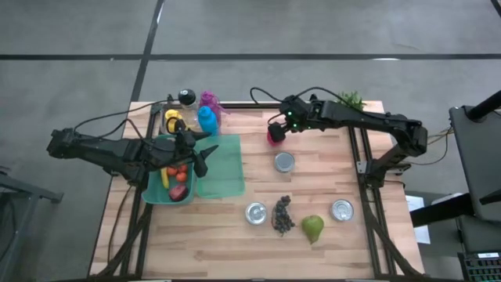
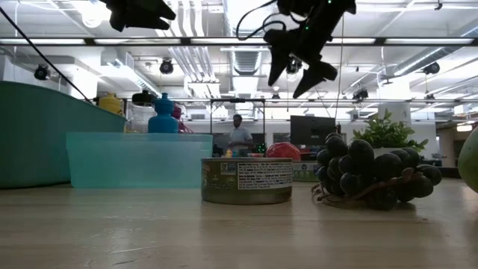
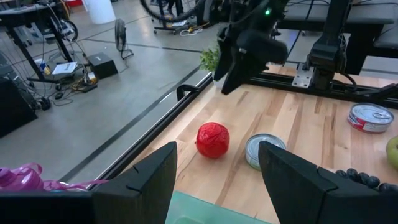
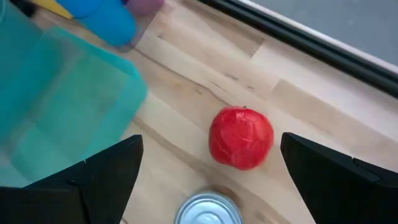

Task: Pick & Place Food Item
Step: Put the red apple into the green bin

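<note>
A red round food item rests on the wooden table toward the far side, also seen in the left wrist view. My right gripper hangs open above it, slanting down, with its fingers on either side of the item and clear of it. My left gripper stands open with nothing between its fingers, raised over the teal container and the open teal box. The container holds a banana and red pieces.
Three tin cans stand on the table. Dark grapes and a green pear lie near the front. A blue bottle, a purple item and a green sprig stand along the far edge.
</note>
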Robot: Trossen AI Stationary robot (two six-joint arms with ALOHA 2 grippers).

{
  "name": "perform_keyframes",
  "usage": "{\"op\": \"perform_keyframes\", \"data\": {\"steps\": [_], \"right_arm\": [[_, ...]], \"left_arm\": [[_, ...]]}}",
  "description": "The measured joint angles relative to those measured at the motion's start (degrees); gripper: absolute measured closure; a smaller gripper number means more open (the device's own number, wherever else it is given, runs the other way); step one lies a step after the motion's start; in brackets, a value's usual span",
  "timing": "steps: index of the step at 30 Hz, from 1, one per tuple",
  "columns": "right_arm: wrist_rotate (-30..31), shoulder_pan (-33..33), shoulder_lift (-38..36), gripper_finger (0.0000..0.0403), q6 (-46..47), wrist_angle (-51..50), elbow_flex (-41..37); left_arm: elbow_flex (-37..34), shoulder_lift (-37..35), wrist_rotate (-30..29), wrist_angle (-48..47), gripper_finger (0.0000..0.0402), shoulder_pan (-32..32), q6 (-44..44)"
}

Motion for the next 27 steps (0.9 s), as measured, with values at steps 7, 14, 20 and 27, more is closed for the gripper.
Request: {"op": "perform_keyframes", "data": {"steps": [7,14,20,27], "right_arm": [[0.0,-2.3,4.6,0.0005,0.7,0.4,0.0],[0.2,-4.1,8.8,0.0005,2.1,0.5,0.0],[4.4,-4.2,12.1,0.0005,7.6,1.8,0.0],[3.8,-4.0,16.2,0.0006,7.7,3.8,0.0]], "left_arm": [[0.0,0.0,0.0,-0.3,0.0171,0.0,0.0],[0.0,0.0,0.0,-0.3,0.0171,0.0,0.0],[0.0,0.0,0.0,-0.4,0.0171,0.0,0.0],[0.0,0.0,0.0,-0.5,0.0171,0.0,0.0]]}}
